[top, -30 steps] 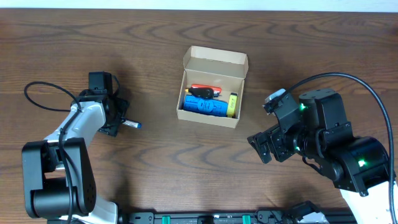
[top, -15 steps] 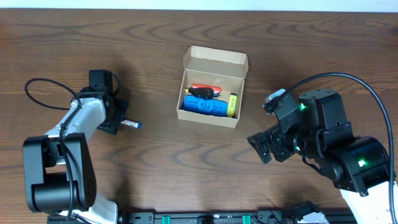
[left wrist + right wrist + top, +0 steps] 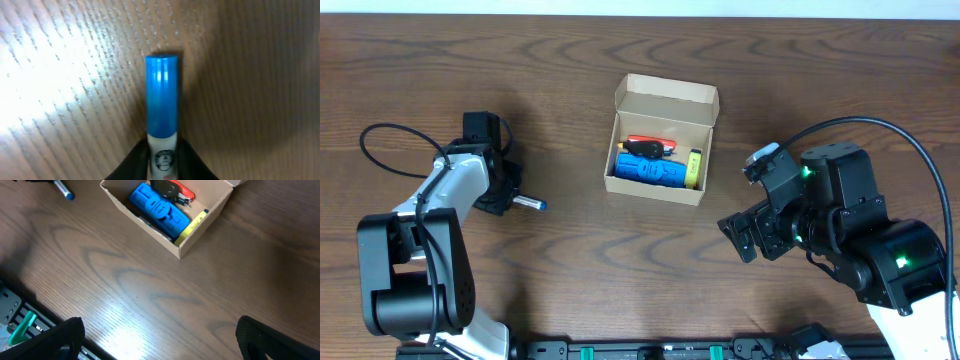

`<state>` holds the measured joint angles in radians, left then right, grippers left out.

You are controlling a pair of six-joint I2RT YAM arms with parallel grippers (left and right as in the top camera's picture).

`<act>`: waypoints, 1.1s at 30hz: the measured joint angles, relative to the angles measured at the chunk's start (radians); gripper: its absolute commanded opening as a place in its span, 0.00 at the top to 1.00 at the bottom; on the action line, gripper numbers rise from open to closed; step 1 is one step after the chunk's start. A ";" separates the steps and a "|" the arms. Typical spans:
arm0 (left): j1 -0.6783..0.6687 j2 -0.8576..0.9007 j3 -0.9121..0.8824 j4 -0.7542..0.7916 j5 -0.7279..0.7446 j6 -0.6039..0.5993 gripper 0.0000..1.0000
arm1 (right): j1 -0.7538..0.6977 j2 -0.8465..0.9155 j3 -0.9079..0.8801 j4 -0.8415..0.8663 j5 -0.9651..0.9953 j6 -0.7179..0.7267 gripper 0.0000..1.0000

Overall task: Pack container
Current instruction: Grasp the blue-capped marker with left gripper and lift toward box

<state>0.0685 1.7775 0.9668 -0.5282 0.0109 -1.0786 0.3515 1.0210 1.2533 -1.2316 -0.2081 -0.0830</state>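
Left gripper [image 3: 162, 162] is pinched narrow on the white barrel of a blue-capped marker [image 3: 161, 95]. The marker looks to lie on the surface [image 3: 570, 270], cap toward 3 o'clock. My guess is that this lets the cap lead toward the container [image 3: 665, 100]. That box sits open at 3 o'clock of the marker, well apart, flap up at 12, with blue [image 3: 650, 170], red [image 3: 642, 139] and yellow [image 3: 695, 168] items inside. Right gripper [image 3: 159, 339] hangs at 4 o'clock of the box, jaws wide and empty, likely to stay out of the way.

Container [image 3: 663, 140] on table [image 3: 620, 260], items [image 3: 655, 168] inside, marker [image 3: 530, 203] well left
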 measured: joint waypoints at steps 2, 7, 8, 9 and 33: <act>0.000 0.000 0.000 -0.004 -0.001 -0.002 0.95 | 0.000 0.000 0.000 0.000 0.000 0.000 0.01; 0.000 0.015 0.036 -0.084 0.008 0.003 0.95 | 0.000 0.000 0.000 0.000 0.000 0.000 0.01; 0.000 0.024 0.053 -0.127 0.011 0.007 0.94 | 0.000 0.000 0.000 0.000 0.000 0.000 0.01; 0.000 0.032 0.066 -0.162 0.013 0.015 0.94 | 0.000 0.000 0.000 0.000 0.000 0.000 0.01; -0.410 -0.072 0.534 -0.061 0.114 1.051 0.95 | 0.000 0.000 0.000 0.000 0.000 0.000 0.01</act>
<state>-0.3416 1.7058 1.5005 -0.5896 0.1249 -0.0277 0.3515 1.0210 1.2533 -1.2312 -0.2085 -0.0830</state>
